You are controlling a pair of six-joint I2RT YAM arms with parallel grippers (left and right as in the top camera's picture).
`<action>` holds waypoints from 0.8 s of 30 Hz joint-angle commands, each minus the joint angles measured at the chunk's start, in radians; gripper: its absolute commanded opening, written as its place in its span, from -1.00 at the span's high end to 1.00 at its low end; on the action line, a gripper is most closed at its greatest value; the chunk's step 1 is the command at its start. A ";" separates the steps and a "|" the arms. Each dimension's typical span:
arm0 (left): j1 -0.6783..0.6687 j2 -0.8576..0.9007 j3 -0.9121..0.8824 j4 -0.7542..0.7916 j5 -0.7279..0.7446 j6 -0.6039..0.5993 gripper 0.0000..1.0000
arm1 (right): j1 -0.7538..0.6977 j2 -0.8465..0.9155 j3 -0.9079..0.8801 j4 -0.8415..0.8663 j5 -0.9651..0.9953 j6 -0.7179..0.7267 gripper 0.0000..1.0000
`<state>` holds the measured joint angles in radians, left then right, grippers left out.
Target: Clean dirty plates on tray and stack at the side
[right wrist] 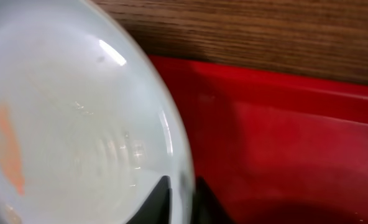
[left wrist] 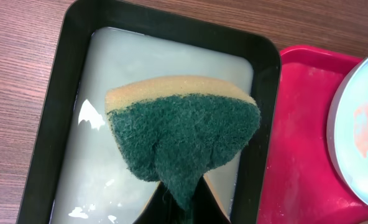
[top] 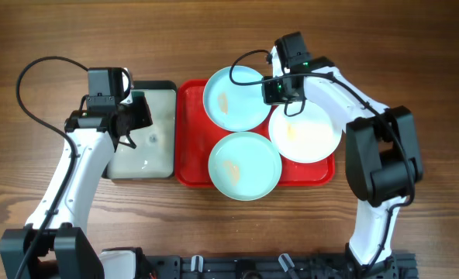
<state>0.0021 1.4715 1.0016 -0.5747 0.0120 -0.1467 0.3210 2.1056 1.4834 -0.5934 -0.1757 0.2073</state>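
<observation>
Nearest the robot's base, the near turquoise plate (top: 245, 166) lay at the front of the red tray (top: 189, 132), its edge hanging over the tray's front rim; orange-yellow smear in its middle; nothing gripped it. Just behind and to the right, the white plate (top: 307, 133) sat on the tray and overhung the right rim; yellowish smear too; the two plates' edges met, and I couldn't tell which was on top.

On the left, the left gripper (left wrist: 184, 208) was clenched on a sponge (left wrist: 184, 134), green scouring face to the camera and yellow foam behind; it hung above the black-rimmed tray (left wrist: 268, 74) of cloudy water, which sat just beside the red one.

Farthest, the far turquoise plate (top: 231, 99) sat at the tray's back, lapping over the back rim, with an orange smear on it; the right gripper (top: 280, 89) was at its right edge. The wrist view showed a finger either side of the rim with barely any gap, so I judged it still closing on the plate.

Handling, my read: the plates looked stiff, light and glossy; likely slick once wet, and apt to swivel in a one-point pinch. The shallow raised rim was the only hold, so bite deep on it. The sponge looked soft, squashy and drippy.
</observation>
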 commanded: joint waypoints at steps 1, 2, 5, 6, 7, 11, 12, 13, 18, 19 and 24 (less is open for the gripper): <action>0.003 -0.017 0.020 0.008 -0.010 0.010 0.92 | 0.002 0.043 -0.005 0.007 0.002 0.003 0.91; 0.003 -0.017 0.020 0.008 -0.010 0.010 0.92 | 0.002 0.043 -0.005 0.009 -0.002 0.002 0.91; 0.003 -0.017 0.020 0.034 -0.014 0.060 0.92 | 0.002 0.041 0.006 0.011 -0.072 0.002 0.91; 0.003 -0.017 0.020 0.055 -0.014 0.074 0.92 | 0.002 0.041 0.009 0.011 -0.090 0.003 0.91; 0.003 -0.017 0.020 0.076 -0.014 0.077 0.92 | 0.002 0.041 0.011 0.016 -0.100 0.004 0.91; 0.000 -0.017 0.019 0.082 -0.014 0.097 0.92 | 0.002 0.036 0.011 0.017 -0.100 0.004 0.92; 0.000 -0.017 0.019 0.083 -0.013 0.110 0.92 | 0.002 0.029 0.011 0.017 -0.100 0.004 0.91; 0.000 -0.017 0.019 0.081 -0.013 0.114 0.92 | 0.002 0.016 0.011 0.017 -0.099 0.003 0.91; 0.000 -0.016 0.014 0.063 -0.013 0.113 0.92 | 0.003 -0.030 0.011 0.012 -0.099 0.002 0.91; 0.000 -0.016 0.014 0.063 -0.013 0.113 0.92 | 0.003 -0.030 0.011 0.012 -0.100 0.003 0.92; 0.000 -0.016 0.014 0.103 -0.014 0.107 0.92 | 0.037 -0.030 0.011 0.010 -0.116 0.007 0.91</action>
<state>0.0021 1.4715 1.0016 -0.5037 0.0116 -0.0528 0.3290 2.1090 1.4837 -0.5804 -0.2623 0.2119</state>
